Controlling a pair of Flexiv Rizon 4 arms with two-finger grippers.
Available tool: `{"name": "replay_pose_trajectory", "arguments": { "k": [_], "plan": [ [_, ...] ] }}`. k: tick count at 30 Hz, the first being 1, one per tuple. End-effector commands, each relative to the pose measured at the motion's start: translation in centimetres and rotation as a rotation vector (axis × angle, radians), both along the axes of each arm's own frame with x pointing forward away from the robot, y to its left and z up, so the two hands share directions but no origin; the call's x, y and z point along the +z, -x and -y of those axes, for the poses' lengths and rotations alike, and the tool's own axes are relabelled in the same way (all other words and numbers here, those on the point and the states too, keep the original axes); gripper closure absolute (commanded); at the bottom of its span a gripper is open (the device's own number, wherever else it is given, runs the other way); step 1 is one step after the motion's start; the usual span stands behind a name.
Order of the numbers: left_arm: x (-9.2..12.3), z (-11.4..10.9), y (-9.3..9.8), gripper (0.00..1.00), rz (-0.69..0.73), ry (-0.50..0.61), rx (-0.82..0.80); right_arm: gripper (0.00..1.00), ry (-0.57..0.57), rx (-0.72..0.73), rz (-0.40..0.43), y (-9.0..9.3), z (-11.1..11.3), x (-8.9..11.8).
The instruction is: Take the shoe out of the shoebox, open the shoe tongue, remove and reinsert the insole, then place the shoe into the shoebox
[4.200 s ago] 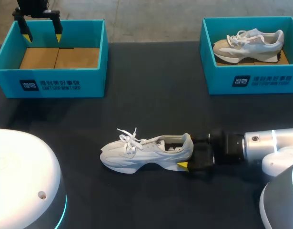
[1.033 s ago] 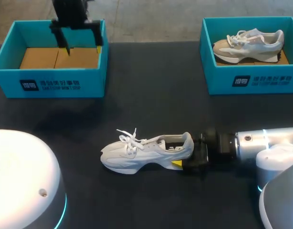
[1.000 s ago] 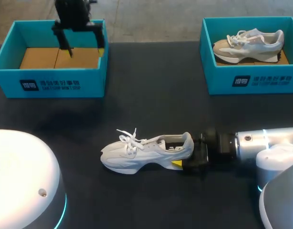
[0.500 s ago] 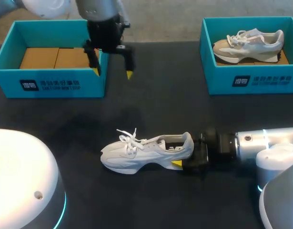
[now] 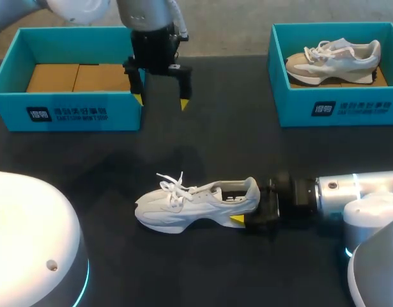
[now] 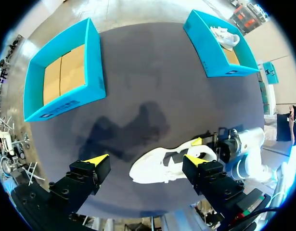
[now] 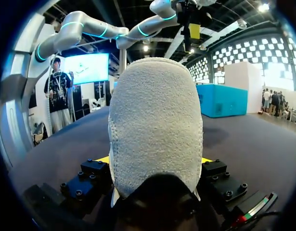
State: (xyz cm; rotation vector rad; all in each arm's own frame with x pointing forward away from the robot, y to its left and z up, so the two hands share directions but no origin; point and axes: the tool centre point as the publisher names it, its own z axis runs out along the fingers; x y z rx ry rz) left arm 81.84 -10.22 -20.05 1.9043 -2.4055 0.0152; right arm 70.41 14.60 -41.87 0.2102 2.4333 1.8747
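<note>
A white lace-up shoe (image 5: 190, 203) lies on its sole mid-table, toe to the left, with its dark opening facing up. My right gripper (image 5: 247, 208) holds its heel from the right, one yellow tip showing at the near side. In the right wrist view the heel (image 7: 155, 120) fills the space between the fingers (image 7: 96, 169), which press on both sides. My left gripper (image 5: 161, 101) hangs open above the table, just right of the empty teal shoebox (image 5: 75, 114). From the left wrist, the shoe (image 6: 162, 166) lies below and ahead of the open left gripper (image 6: 147, 159).
The left shoebox (image 6: 92, 67) has a bare cardboard floor. A second teal box (image 5: 337, 109) at the back right holds a beige and white shoe (image 5: 333, 59). Dark tabletop lies between the boxes and the white shoe.
My left arm has swung right, out from over the left shoebox, and over the table toward the shoe. The right gripper and the shoe have stayed put.
</note>
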Motion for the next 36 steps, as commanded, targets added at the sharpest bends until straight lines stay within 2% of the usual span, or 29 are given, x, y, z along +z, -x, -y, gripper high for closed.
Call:
{"name": "replay_pose_trajectory", "arguments": {
  "k": [1, 8, 18, 29, 36],
  "plan": [
    [0.0, 0.0, -0.1, 0.0, -0.001, -0.002, 0.0, 1.0, 0.003, -0.001, 0.0, 0.1, 0.1, -0.2],
    [-0.5, 2.6, 0.8, 0.0, -0.039, 0.029, -0.044, 1.0, 0.003, -0.001, 0.0, 0.1, 0.1, -0.2],
    [-1.5, 7.1, 4.0, 0.0, -0.045, -0.002, -0.139, 1.0, 0.003, -0.001, 0.0, 0.1, 0.1, -0.2],
    [-4.4, 9.9, 7.2, 0.0, -0.065, -0.053, -0.186, 1.0, 0.003, -0.001, 0.0, 0.1, 0.1, -0.2],
    [-6.1, 10.4, 8.8, 0.0, -0.06, -0.069, -0.186, 1.0, 0.003, -0.001, 0.0, 0.1, 0.1, -0.2]
  ]
}}
